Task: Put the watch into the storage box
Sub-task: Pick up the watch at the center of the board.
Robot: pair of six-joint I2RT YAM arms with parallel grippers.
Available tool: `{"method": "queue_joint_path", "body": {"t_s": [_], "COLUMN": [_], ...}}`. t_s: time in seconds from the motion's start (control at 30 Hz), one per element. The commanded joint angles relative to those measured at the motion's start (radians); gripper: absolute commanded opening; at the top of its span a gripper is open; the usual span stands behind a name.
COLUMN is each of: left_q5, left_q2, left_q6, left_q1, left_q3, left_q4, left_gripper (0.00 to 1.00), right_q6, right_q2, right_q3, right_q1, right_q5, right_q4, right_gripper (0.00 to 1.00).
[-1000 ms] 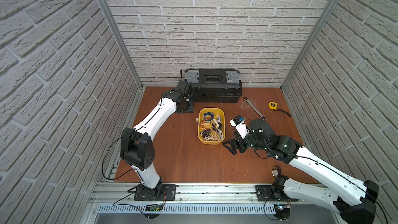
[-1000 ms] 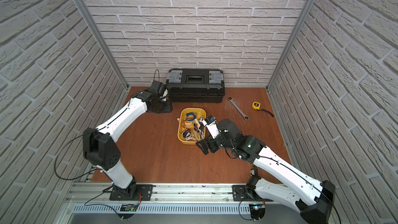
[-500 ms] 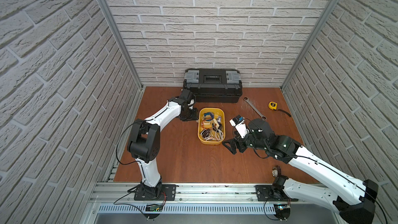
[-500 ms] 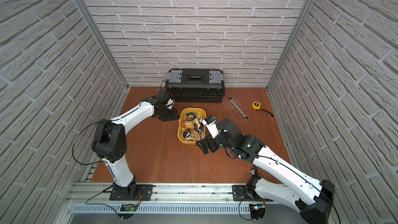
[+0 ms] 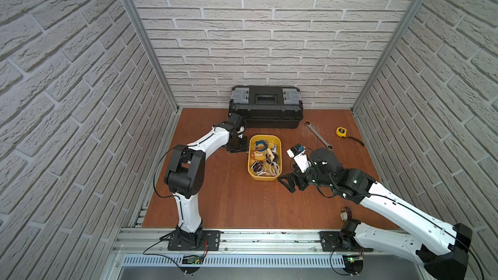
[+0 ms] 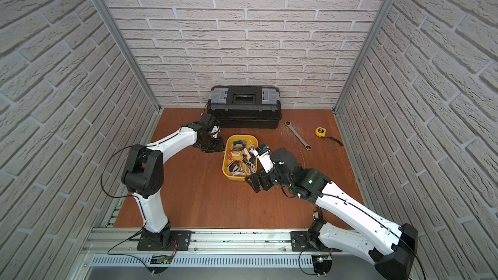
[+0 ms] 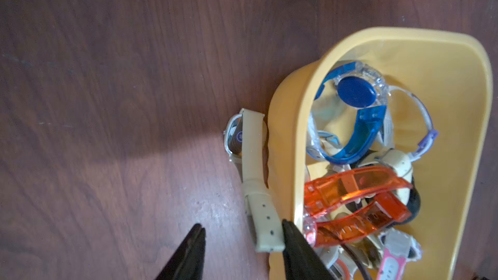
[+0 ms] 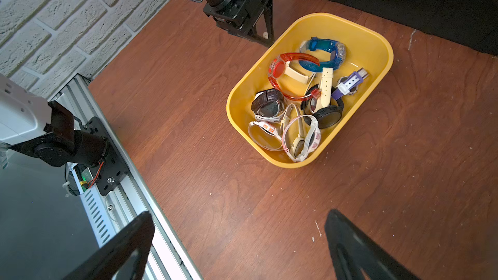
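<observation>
The storage box [image 5: 264,178], a shallow yellow lidless tub with rounded corners, sits upright just below the centre in both top views, full of other watches [image 8: 327,117]. The watch [image 7: 253,181], cream-strapped with a dark blue face, lies on edge outside it, against its wall.

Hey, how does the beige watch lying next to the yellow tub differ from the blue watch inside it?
The beige watch lies on the wooden table, beside the outer wall of the yellow storage box; the blue watch sits inside it. The beige watch's strap is opaque, the blue watch's translucent. The beige watch lies alone, while the blue watch rests next to an orange watch. Both are wristwatches.
</observation>
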Motion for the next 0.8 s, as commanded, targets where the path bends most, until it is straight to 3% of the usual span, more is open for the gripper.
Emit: {"method": "queue_joint_path", "body": {"t_s": [0.0,0.2,0.53,0.77], "left_q5": [-0.014,-0.038,-0.063,-0.01], "left_q2": [0.023,0.046,0.048,-0.095], "left_q6": [0.017,0.016,0.023,-0.009], "left_q1": [-0.014,-0.015,-0.022,0.037], "left_q3": [0.042,0.062,0.085,0.015], "left_q4": [0.003,0.002,-0.025,-0.004], "left_gripper": [0.48,0.4,0.11,0.09], "right_q6": [0.011,0.016,0.021,0.024], "right_q2": [-0.017,-0.017,-0.014,-0.009], "right_q3": [-0.018,-0.022,-0.024,-0.028], "right_q1": [0.004,0.004,0.004,0.004], "right_q5": [0.01,0.003,-0.002,-0.022], "right_q4": [0.032,0.035,0.046,0.056], "right_gripper": [1.0,1.0,1.0,1.0]}}
